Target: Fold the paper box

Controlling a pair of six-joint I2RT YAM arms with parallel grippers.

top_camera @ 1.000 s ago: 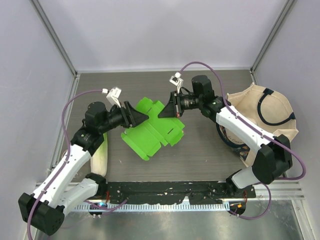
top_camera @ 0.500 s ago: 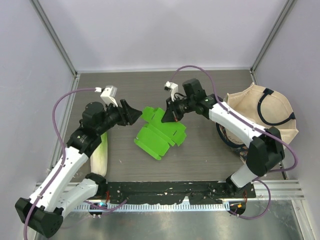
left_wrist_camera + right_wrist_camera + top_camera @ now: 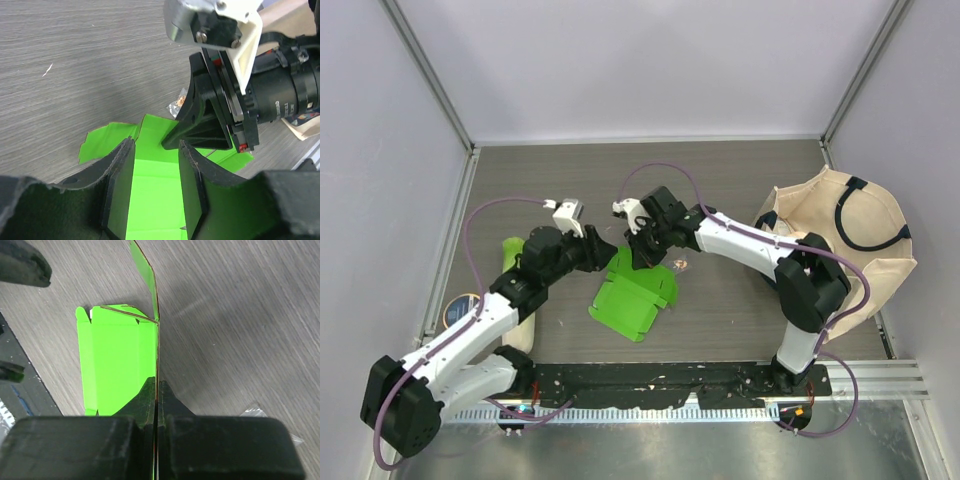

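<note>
The paper box [image 3: 632,298] is bright green creased cardboard lying mid-table, with one panel raised on edge. My right gripper [image 3: 642,255] is shut on that upright panel's edge; in the right wrist view the thin edge of the box [image 3: 117,360] runs straight between the closed jaws of the right gripper [image 3: 157,385]. My left gripper [image 3: 607,250] sits just left of it. Its jaws stand apart over the box [image 3: 155,175], with the left gripper [image 3: 155,145] gripping nothing and the right gripper [image 3: 210,125] close ahead.
A beige tote bag [image 3: 850,240] fills the right side. A pale cabbage [image 3: 515,290] lies under my left arm, with a small round tin [image 3: 465,306] beside it. A crumpled clear wrapper [image 3: 678,265] lies by the box. Metal walls enclose the table.
My right gripper has drawn the box panel leftward and nearer, standing it up so the box looks narrower. My left gripper has come down to meet it, jaws a little narrower.
</note>
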